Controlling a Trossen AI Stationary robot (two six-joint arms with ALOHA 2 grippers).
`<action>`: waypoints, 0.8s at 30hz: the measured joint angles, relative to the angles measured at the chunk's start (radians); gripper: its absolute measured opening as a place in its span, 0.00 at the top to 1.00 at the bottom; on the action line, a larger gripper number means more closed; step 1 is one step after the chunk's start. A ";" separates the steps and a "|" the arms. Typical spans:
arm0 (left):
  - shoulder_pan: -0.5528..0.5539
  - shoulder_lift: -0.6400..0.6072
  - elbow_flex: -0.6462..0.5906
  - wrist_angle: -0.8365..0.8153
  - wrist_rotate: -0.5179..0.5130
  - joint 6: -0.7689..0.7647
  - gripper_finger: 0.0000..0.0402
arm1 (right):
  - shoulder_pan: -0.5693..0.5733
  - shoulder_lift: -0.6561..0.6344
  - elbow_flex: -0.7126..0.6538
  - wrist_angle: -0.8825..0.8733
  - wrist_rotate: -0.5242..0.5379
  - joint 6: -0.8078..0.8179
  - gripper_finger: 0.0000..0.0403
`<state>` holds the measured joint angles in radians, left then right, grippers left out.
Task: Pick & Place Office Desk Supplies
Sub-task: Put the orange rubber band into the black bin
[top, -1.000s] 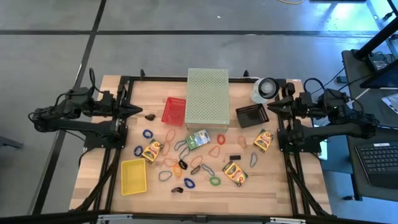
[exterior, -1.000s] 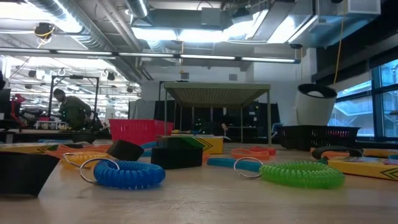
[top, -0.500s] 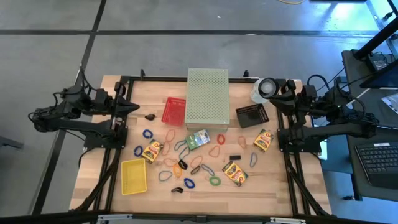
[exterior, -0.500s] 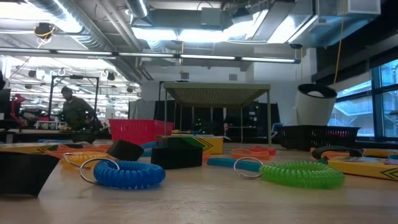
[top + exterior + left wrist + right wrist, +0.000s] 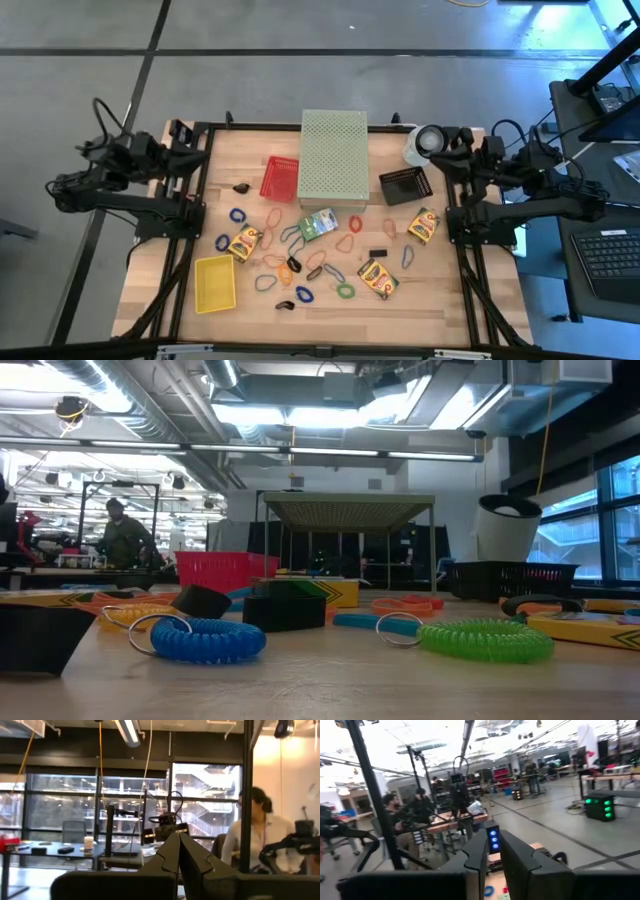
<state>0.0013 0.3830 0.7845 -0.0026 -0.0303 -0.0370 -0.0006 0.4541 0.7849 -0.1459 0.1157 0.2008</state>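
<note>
Boxes of yellow-and-green card, four by our count, lie mid-table: first box (image 5: 244,242) has its long axis toward 2 o'clock. Left gripper (image 5: 187,150) is shut and empty; right gripper (image 5: 447,158) shows a slight gap and holds nothing.

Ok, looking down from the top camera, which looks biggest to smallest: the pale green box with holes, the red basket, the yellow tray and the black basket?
1. Pale green box with holes, clearly the biggest.
2. Yellow tray, clearly bigger than the red basket.
3. Red basket.
4. Black basket, slightly smaller than the red one.
</note>
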 joint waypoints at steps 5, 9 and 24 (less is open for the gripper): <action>0.000 -0.007 0.000 -0.003 -0.042 -0.012 0.99 | 0.000 0.000 0.000 -0.007 0.045 -0.033 0.87; 0.000 0.015 0.000 -0.036 -0.239 -0.033 0.99 | 0.000 0.001 0.000 -0.055 0.045 0.023 0.87; 0.000 0.091 0.000 -0.084 -0.548 -0.208 0.99 | 0.000 0.005 0.000 -0.065 0.061 0.019 0.87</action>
<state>0.0013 0.4740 0.7841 -0.0869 -0.5787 -0.2453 -0.0006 0.4591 0.7849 -0.2111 0.1762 0.2199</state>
